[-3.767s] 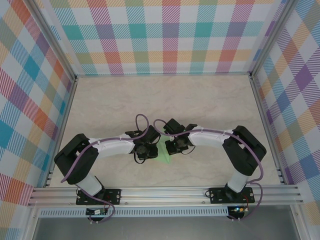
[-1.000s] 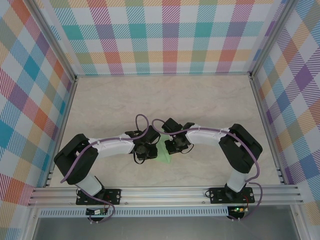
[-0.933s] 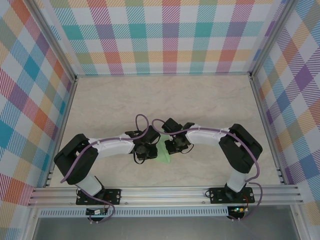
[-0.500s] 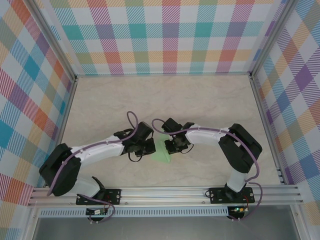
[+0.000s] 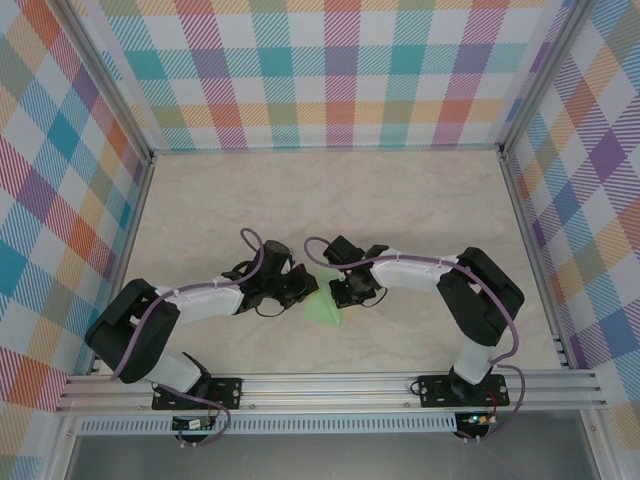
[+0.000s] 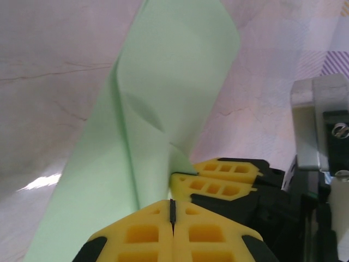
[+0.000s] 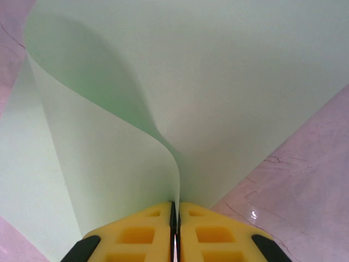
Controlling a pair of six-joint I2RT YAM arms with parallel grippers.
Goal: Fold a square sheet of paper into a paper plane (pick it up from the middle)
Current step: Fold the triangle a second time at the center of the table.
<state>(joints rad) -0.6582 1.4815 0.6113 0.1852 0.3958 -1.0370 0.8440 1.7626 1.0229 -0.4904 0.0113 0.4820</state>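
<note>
My left end effector (image 6: pixel 172 214) is shut on nothing just above the sheet (image 6: pixel 163 93), and my right end effector (image 7: pixel 175 210) is clamped on a fold just beside it. The danger is that pulling tears the thin paper, or that a slip sends the crease crooked. My wrists crowd close and could bump. The sheet lies front-middle on the surface (image 5: pixel 400 200), with open room behind it and the walls (image 5: pixel 340 70) well apart.
</note>
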